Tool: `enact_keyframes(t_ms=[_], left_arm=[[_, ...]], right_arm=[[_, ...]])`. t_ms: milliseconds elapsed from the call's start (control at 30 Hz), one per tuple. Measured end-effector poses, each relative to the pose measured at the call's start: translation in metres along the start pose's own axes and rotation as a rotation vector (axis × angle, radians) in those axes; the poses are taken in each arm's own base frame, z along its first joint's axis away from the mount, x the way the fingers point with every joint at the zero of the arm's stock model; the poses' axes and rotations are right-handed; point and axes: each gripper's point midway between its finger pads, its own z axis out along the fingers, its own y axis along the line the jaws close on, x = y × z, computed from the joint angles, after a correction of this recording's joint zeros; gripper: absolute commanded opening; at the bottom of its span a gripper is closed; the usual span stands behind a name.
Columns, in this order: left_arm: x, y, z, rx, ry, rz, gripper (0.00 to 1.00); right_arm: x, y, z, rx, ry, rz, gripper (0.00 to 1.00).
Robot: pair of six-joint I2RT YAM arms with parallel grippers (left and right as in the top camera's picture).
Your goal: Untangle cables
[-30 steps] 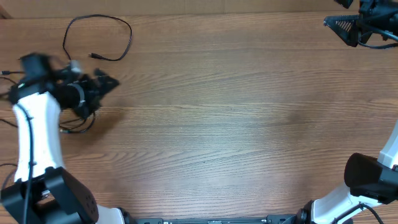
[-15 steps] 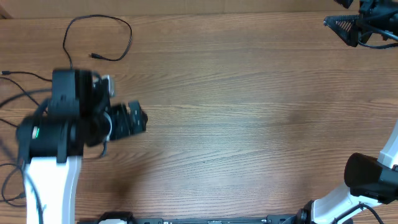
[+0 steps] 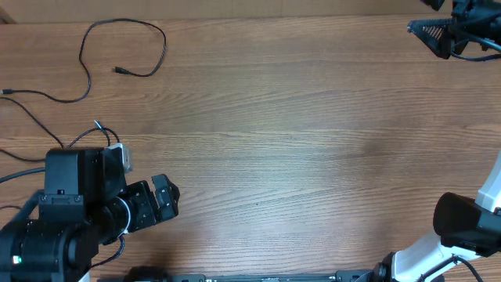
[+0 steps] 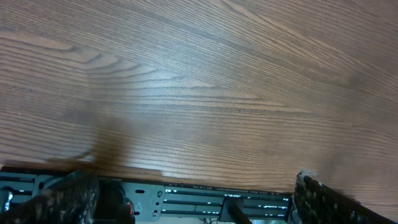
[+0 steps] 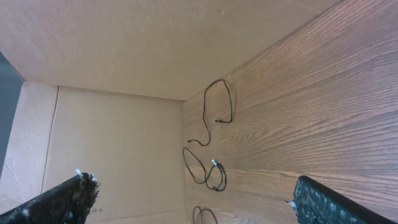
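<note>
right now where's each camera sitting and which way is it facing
overhead: above the table, looking straight down; left gripper, right gripper show.
left wrist: on left arm, facing the near-edge rail; own fingertips at bottom corners.
right wrist: far right corner, facing the looped cable; own fingertips.
shared: overhead also shows that cable.

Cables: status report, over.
Left hand open, empty. Right hand open, empty, at far right corner. Cables lie loose at far left, none held. No obstruction seen.
</note>
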Motion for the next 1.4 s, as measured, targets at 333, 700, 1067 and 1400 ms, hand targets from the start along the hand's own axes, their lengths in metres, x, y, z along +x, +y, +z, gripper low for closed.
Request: enact_keyframes(t_ms=[333,700,1067,1400], left_arm=[[0.001,0.001,0.002,-0.01,0.016,-0.005,1.0],[0.0,-0.002,0.029,0.078,-0.168,0.202,0.99],[-0.02,-0.006,0.058,0.219,-0.641,0.397,1.0],[-0.016,0.014,0.126,0.175,-0.651,0.454,1.0]], right_arm=[[0.0,0.0,0.0,0.0,0.0,0.0,1.0],[0.0,0.0,0.0,0.0,0.0,0.0,1.0],[0.0,0.0,0.0,0.0,0.001,-0.001,1.0],[0.0,0.0,0.0,0.0,0.0,0.0,1.0]])
